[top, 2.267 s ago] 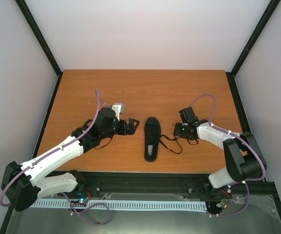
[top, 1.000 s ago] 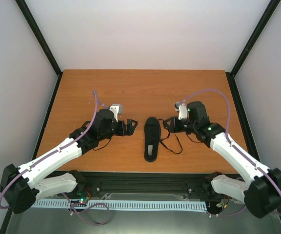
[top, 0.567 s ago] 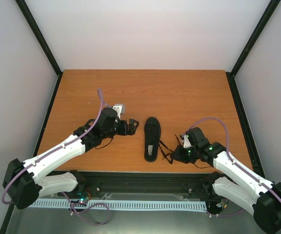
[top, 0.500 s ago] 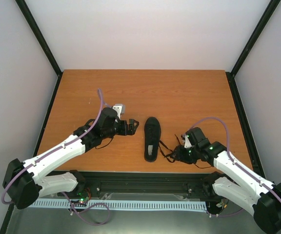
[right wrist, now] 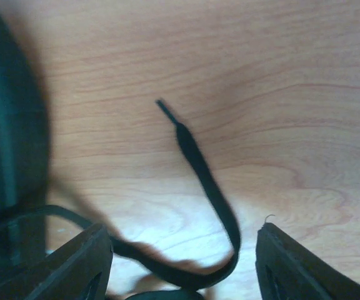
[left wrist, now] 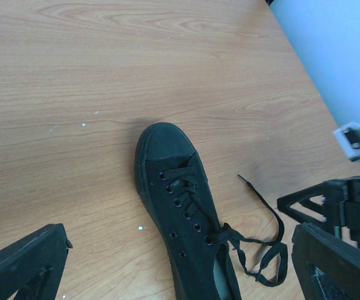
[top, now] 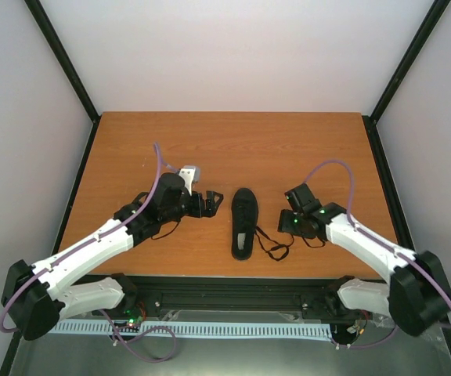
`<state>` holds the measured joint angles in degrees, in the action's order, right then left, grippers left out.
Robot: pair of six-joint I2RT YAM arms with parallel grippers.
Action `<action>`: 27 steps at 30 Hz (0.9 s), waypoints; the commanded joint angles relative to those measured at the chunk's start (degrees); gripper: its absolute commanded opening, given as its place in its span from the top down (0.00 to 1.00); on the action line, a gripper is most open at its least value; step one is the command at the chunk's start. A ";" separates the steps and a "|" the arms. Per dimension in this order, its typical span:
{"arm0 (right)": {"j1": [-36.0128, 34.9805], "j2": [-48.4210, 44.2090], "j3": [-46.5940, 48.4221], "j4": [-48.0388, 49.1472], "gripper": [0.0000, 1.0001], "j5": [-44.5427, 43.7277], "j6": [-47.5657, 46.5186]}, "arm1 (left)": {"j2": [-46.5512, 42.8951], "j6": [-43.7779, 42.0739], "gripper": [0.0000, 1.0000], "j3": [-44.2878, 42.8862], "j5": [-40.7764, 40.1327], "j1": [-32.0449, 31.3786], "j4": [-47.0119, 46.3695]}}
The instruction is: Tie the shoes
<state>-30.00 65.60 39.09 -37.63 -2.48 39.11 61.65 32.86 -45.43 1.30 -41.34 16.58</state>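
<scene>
Two risks: I judge the right end effector (top: 289, 225) could shut beside the thin lace (right wrist: 208, 182), which lies flat on the counter (top: 233, 149), or a tug could drag the shoe (top: 243, 223).
Right end effector: spread wide, empty; the lace loop lies in its gap, just right of the shoe.
Left end effector (top: 216, 202): wide apart, empty, just left of the shoe's toe.
Arms: both low, reaching inward.
Shoe: between both end effectors.

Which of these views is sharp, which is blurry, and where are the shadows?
Top external: even light and sharp, but the shoe reads as a flat black shape. Left wrist: crisp, with eyelets and lace distinct. Right wrist: very close and soft, with a broad dark shadow beside the shoe at the left.
</scene>
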 commanded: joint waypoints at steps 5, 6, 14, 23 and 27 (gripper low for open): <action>-0.24 6.78 -2.76 4.23 0.46 -3.55 -1.26 | -1.77 -0.29 0.00 1.91 -0.48 0.32 -1.68; -0.19 6.67 -3.32 4.61 0.47 -3.87 -1.02 | -1.87 -0.13 0.00 2.00 -0.35 0.30 -1.91; 0.65 8.51 -5.53 7.10 0.54 -2.39 -1.25 | -1.63 -1.27 0.00 2.45 3.65 0.30 -4.14; 1.87 10.97 -6.22 9.81 0.66 -1.53 -2.02 | -1.59 -2.28 0.00 3.55 5.92 0.30 -7.36; 2.32 11.25 -5.38 10.49 0.91 -0.82 -2.31 | -1.15 -3.47 0.00 4.72 8.36 0.30 -12.03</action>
<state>-28.25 76.07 33.32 -28.64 -3.92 37.10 60.88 31.73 -41.47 6.68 -41.34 10.74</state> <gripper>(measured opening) 0.194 0.995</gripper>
